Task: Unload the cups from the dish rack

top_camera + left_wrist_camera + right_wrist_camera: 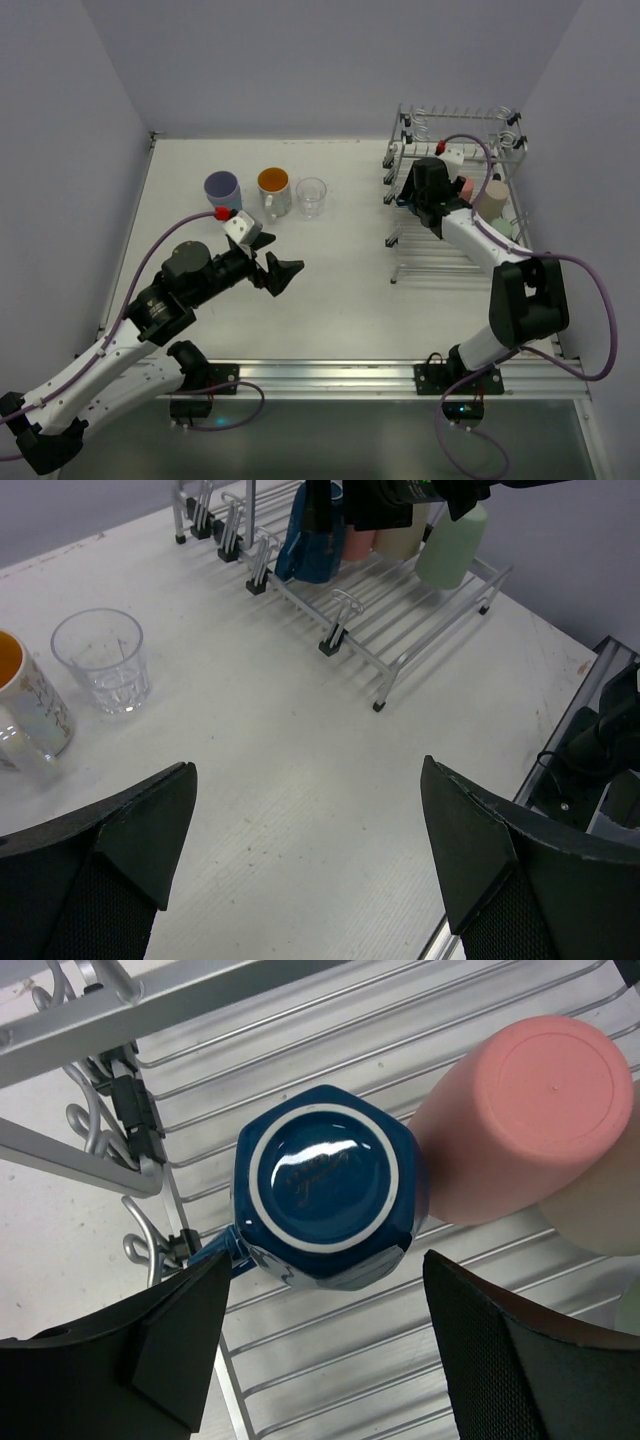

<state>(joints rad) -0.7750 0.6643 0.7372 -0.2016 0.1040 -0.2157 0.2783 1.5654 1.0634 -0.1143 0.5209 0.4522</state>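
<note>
Fingers of the right gripper are spread empty, the upturned blue mug is set between their tips on the rack, and the pink cup beyond the right finger could be knocked on closing.

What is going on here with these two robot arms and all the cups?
They are emptying a silver wire dish rack. The right gripper hangs open over an upside-down dark-blue mug in the rack, a finger on each side, not touching. A pink cup, a beige cup and a pale green cup stand beside it. The left gripper is open and empty above the table, where a lavender tumbler, an orange-inside mug and a clear glass stand.
</note>
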